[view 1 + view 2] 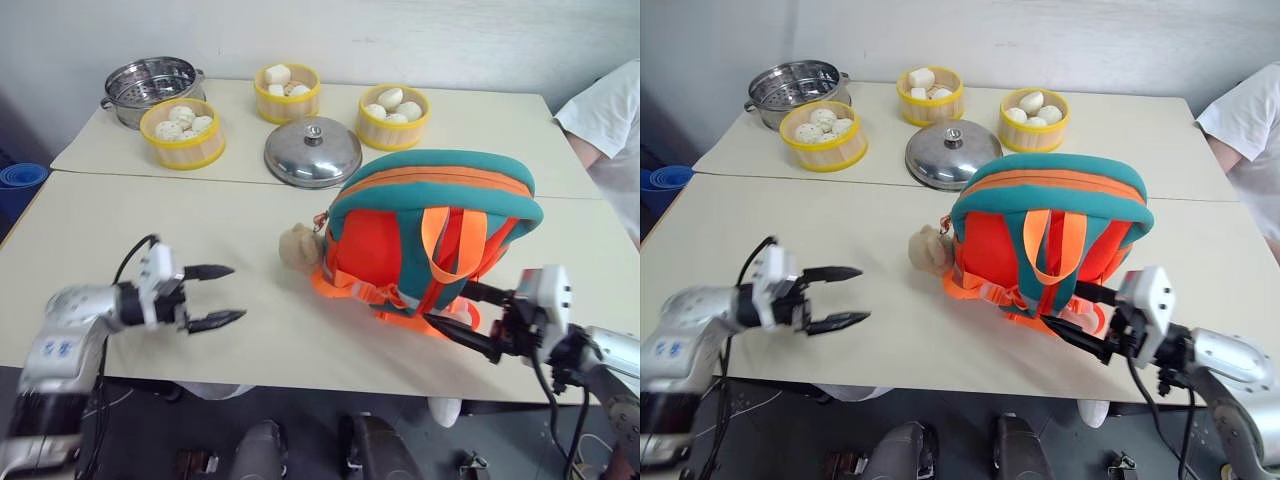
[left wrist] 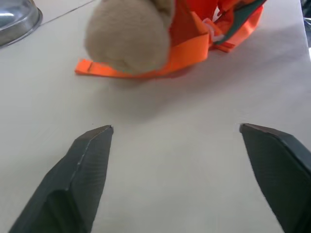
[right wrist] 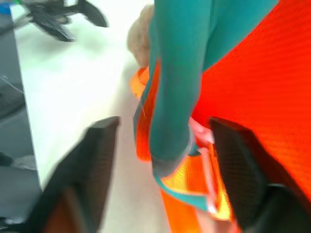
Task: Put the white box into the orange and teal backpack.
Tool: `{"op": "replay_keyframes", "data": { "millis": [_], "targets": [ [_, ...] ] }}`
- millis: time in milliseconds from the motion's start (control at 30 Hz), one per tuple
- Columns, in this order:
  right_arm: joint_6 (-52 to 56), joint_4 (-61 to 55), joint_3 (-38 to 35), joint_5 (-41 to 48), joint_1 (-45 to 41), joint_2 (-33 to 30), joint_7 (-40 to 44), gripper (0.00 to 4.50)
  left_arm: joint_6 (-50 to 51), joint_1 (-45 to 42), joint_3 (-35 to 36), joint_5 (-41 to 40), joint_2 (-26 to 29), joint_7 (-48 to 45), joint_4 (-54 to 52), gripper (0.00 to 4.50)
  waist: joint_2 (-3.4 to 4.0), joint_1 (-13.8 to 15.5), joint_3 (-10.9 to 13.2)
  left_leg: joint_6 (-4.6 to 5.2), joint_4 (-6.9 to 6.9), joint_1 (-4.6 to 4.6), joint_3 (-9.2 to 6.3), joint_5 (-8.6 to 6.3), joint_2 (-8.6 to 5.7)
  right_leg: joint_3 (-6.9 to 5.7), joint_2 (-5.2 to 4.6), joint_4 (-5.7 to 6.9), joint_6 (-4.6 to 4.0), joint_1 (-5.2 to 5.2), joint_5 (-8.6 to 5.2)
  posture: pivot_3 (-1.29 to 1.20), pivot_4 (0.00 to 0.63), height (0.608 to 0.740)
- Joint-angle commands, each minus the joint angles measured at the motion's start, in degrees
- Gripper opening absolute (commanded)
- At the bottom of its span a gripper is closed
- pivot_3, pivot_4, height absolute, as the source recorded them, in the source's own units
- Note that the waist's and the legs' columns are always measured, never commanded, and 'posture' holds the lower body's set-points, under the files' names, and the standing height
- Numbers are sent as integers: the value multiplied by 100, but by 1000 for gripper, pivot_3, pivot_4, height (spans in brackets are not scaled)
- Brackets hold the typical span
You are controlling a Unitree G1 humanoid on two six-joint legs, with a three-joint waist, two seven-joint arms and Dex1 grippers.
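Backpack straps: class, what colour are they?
Orange straps on the orange and teal backpack, best seen in the left eye view.

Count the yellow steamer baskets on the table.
3: one beside the metal pot, one behind the lid, one behind the backpack.

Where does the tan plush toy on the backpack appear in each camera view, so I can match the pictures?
Left eye view: tan plush toy just left of centre, against the orange and teal backpack.
Right eye view: again left of centre, beside the backpack.
Left wrist view: top centre, large, beyond the open fingers.
Right wrist view: top, a tan edge behind the teal trim.
Shared landmark: the orange strap under the toy.
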Motion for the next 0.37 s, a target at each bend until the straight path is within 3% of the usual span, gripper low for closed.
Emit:
{"op": "replay_keyframes", "data": {
  "millis": [33,200,367],
  "targets": [
    [-709,664,-505,-379,253,-232,651,4485,-682,649,564,228,18,270,-439,4500,0,-3,0,1,-4,7,-2,-1,1,-3,0,-7,-1,12,-1,0,150,740],
    [-2660,2601,-399,-1375,-278,-697,1518,4485,-1418,1276,807,692,77,575,-554,4500,-1,-9,-1,7,-57,97,12,-6,-5,1,-9,-42,-17,84,-8,0,150,740],
    [-3270,3424,-108,-1609,-886,-647,1651,4485,-1348,1251,748,641,71,696,-518,4500,0,-18,-1,-11,-76,93,14,-2,3,-3,0,-27,-31,62,-16,0,150,740]
  ]
}}
